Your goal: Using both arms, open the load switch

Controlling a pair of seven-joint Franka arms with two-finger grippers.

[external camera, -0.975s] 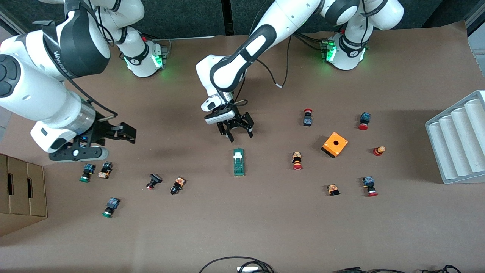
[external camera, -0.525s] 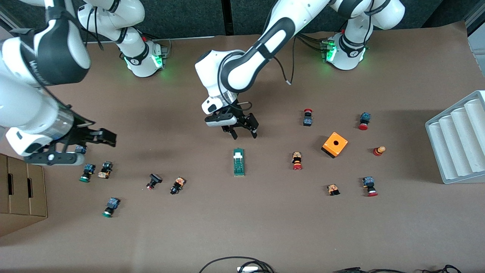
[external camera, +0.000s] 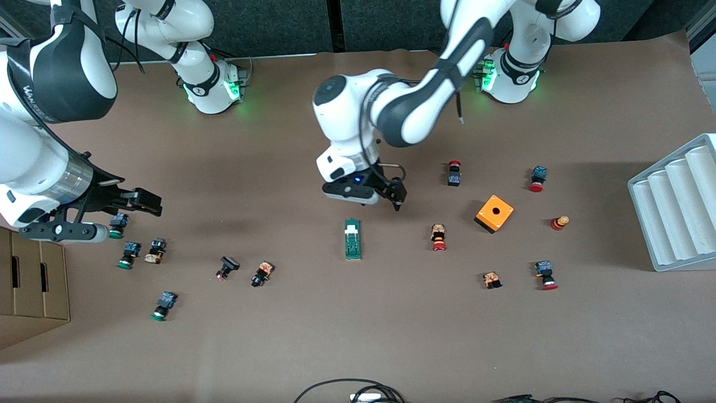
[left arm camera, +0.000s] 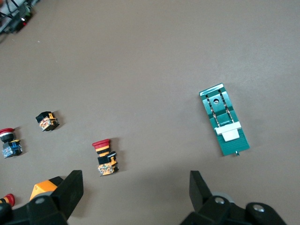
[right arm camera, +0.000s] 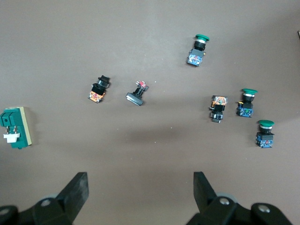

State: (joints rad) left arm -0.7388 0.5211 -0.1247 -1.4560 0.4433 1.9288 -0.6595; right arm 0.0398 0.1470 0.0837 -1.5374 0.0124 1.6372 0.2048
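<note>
The load switch (external camera: 352, 239), a narrow dark-green block with a white sliding piece at one end, lies flat in the middle of the table. It also shows in the left wrist view as the load switch (left arm camera: 224, 119) and in the right wrist view as the load switch (right arm camera: 15, 127). My left gripper (external camera: 389, 197) hangs over bare table close to the switch's white end, open and empty; its wrist view shows the left gripper (left arm camera: 135, 180) with wide jaws. My right gripper (external camera: 146, 202) hovers over the green-capped buttons at the right arm's end, open and empty, seen as the right gripper (right arm camera: 140, 180).
An orange cube box (external camera: 494, 213) and several red-capped push buttons lie toward the left arm's end. Green-capped push buttons (external camera: 128, 253) lie toward the right arm's end. A grey ribbed tray (external camera: 677, 204) and a cardboard box (external camera: 31, 280) stand at the table's two ends.
The left arm swung its wrist round, carrying its gripper toward the left arm's end of the table. The right gripper drew back toward its own end. Both stayed open.
</note>
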